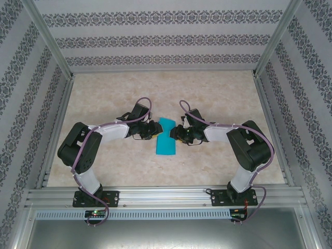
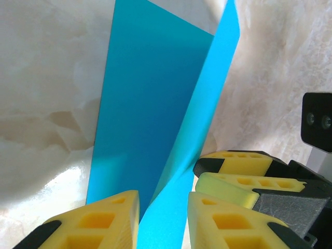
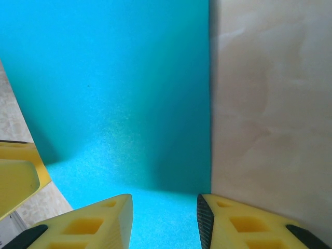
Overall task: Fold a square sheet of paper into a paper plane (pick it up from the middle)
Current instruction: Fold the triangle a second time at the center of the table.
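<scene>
Sheet of paper (image 1: 166,138) lies midway on the table (image 1: 223,93) between both arms, one side standing up; left claw (image 2: 163,202) narrowly apart, raised side through its gap; right claw (image 3: 165,202) likewise, astride the edge; likely risk: unpinched side springs flat, or uneven pull skews the crease.

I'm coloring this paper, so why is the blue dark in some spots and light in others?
Right wrist view: the paper falls into shadow near the right claw. Left wrist view: its raised flap looks lighter than the flat part, and the table glares white. Top view: evenly lit.
</scene>
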